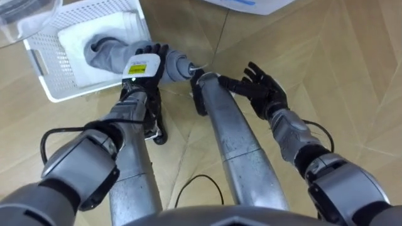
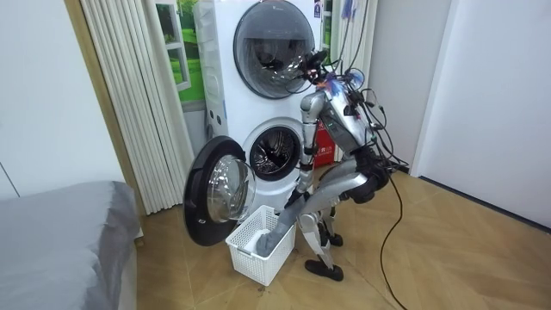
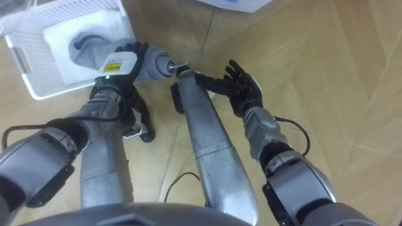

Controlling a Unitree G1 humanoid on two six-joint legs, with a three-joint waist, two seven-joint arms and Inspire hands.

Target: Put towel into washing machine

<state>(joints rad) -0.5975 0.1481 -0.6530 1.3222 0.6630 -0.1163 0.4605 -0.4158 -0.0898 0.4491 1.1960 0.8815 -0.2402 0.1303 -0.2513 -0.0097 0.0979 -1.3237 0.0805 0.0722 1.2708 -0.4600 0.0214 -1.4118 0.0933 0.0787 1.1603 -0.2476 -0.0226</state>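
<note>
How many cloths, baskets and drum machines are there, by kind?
Cloths: 2, the grey towel under the left hand and a white cloth
Baskets: 1, the white basket
Machines: 2, upper machine and lower machine, stacked
Total: 5

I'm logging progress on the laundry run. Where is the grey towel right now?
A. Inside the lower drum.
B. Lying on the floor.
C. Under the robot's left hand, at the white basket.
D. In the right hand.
C: the left hand is resting open on the grey towel, whose far end lies in the white basket; the right hand is open.
</note>
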